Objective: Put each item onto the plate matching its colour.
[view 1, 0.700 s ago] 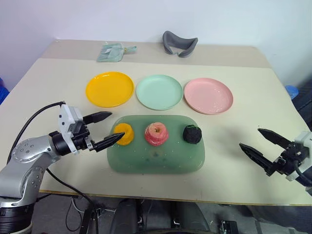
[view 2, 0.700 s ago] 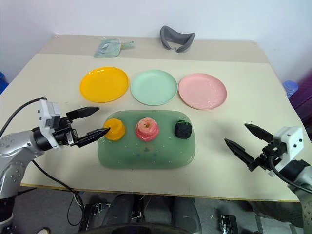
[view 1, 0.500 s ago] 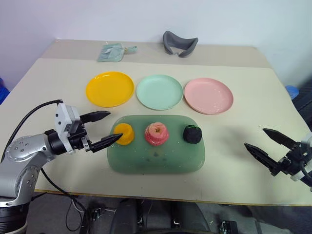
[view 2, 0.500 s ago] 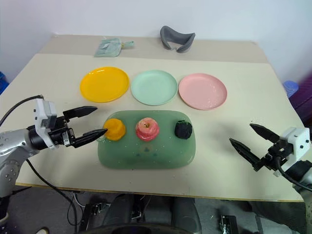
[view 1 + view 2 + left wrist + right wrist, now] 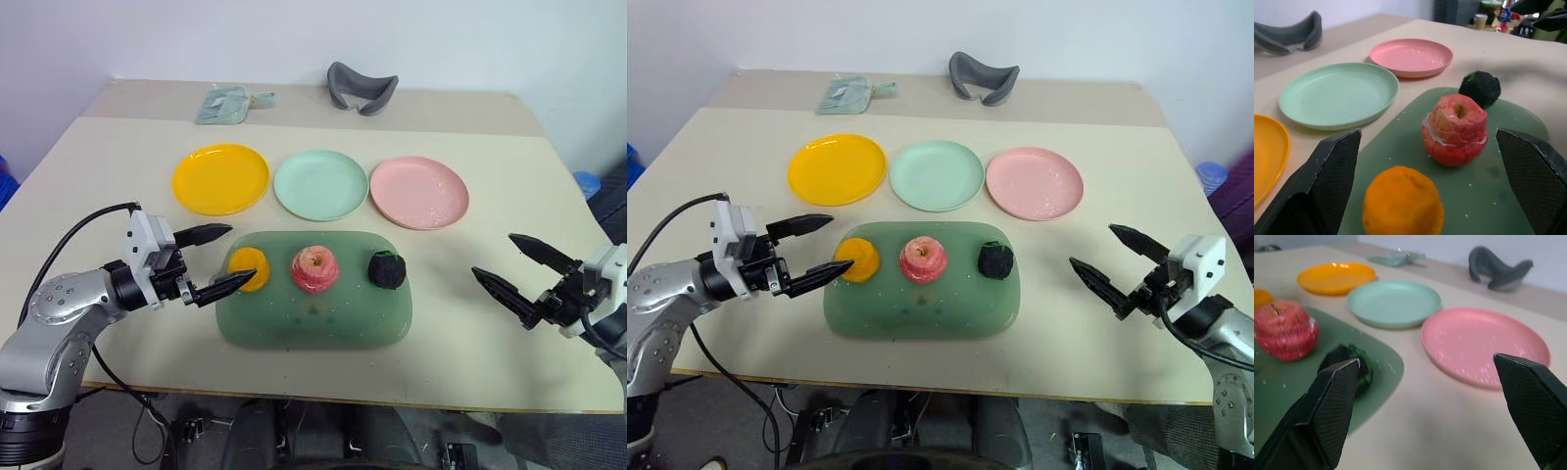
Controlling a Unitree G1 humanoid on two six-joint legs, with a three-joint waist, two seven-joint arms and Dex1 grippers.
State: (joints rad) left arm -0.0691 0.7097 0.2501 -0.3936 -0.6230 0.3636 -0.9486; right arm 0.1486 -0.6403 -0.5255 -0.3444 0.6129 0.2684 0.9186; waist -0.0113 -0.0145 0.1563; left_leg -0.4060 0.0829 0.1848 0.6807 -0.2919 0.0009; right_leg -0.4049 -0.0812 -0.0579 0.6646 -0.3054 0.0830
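Left gripper (image 5: 217,259), fingers spread wide and holding nothing, hangs level just beside the left end of the dark-green tray (image 5: 313,323); its lower fingertip lies close to the orange-yellow lump (image 5: 248,268), though contact cannot be told. Right gripper (image 5: 509,264), likewise spread wide and empty, hangs over bare bench (image 5: 108,166) well to the right of the tray, pointing toward it.

On the tray, in a row from the robot's left to right: the orange-yellow lump, the pink-red apple (image 5: 314,269) standing upright with its stem end up, and the dark green-black ball (image 5: 386,269). The three stand apart from one another along the tray's far half.

Beyond the tray, also in a row and each bare: orange-yellow plate (image 5: 220,178), mint green plate (image 5: 320,184), pink plate (image 5: 419,192). Neighbouring plates lie just beside each other; the mint green plate is nearest the tray's far edge.

At the far side of the bench: a grey curved cushion (image 5: 361,88) and, to its left, a small pale-green packet (image 5: 228,103).
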